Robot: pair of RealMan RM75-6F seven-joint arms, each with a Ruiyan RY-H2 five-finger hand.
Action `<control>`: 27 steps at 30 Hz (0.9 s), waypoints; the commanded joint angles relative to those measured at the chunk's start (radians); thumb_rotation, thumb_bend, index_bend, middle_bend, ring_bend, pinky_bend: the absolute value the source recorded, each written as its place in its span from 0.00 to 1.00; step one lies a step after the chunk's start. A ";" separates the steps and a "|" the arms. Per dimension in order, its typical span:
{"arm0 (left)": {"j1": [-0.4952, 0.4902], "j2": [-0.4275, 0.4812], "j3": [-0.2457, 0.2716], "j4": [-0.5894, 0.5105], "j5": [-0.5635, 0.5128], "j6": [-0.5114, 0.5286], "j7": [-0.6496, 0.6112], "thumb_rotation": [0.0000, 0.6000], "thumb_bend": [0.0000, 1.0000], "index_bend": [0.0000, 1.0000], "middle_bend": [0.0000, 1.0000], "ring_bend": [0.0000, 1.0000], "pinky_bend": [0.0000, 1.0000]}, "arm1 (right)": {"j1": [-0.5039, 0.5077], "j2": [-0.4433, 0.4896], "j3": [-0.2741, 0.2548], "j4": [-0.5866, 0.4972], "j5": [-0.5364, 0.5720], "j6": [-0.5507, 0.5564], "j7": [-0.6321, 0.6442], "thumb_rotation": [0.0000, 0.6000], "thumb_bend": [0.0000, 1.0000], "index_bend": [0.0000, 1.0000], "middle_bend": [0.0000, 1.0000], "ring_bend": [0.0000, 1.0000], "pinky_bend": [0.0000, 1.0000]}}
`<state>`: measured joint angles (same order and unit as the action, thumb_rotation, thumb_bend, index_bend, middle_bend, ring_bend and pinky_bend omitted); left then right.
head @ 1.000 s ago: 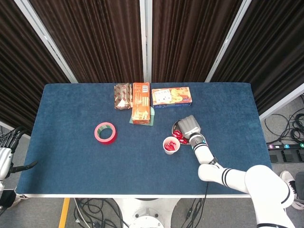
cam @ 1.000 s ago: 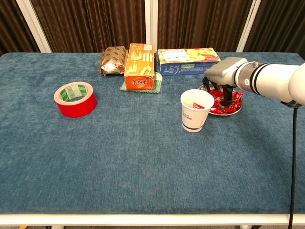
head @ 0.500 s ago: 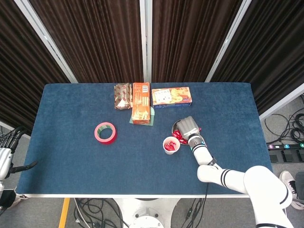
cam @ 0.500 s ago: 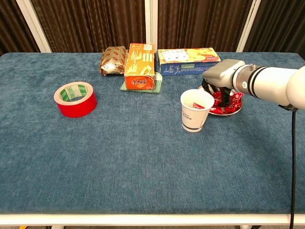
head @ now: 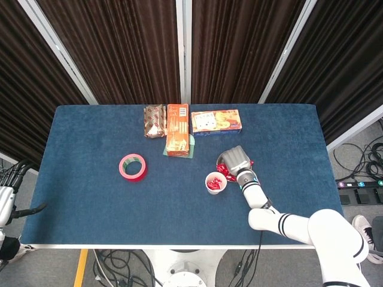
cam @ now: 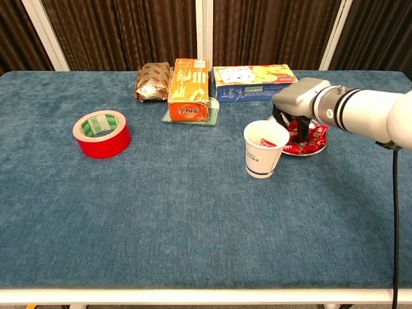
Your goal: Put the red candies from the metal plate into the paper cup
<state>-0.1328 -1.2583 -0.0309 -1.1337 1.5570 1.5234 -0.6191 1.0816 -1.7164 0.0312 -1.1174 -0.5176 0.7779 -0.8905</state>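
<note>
Counted on the desk [cam: 193,212]:
One paper cup [cam: 262,149], one metal plate [cam: 308,150], one tape roll [cam: 101,133], two boxes [cam: 188,89], one wrapped packet [cam: 152,82].

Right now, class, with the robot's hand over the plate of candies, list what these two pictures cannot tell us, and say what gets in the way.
- Whether the right hand holds a candy: its fingers curl down over the plate in both views.
- How many candies remain: the hand covers most of the plate.
- How many candies lie in the cup: the rim hides them in the chest view; too small in the head view.
- The left hand: cut off by the head view's edge.
</note>
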 commanded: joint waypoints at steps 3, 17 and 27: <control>-0.001 0.001 -0.001 -0.002 0.002 0.003 -0.001 1.00 0.12 0.13 0.10 0.03 0.10 | -0.002 0.011 0.005 -0.014 -0.005 0.008 -0.001 1.00 0.24 0.55 0.54 0.83 0.95; -0.004 0.009 -0.005 -0.024 0.005 0.009 0.015 1.00 0.12 0.13 0.10 0.03 0.10 | 0.013 0.190 0.045 -0.289 -0.036 0.142 -0.049 1.00 0.24 0.56 0.54 0.83 0.95; 0.002 0.022 -0.005 -0.059 0.011 0.028 0.040 1.00 0.12 0.13 0.10 0.03 0.10 | 0.010 0.297 0.034 -0.518 -0.071 0.231 -0.089 1.00 0.25 0.57 0.54 0.83 0.96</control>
<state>-0.1314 -1.2375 -0.0361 -1.1909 1.5666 1.5495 -0.5806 1.0929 -1.4338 0.0701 -1.6127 -0.5798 0.9935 -0.9697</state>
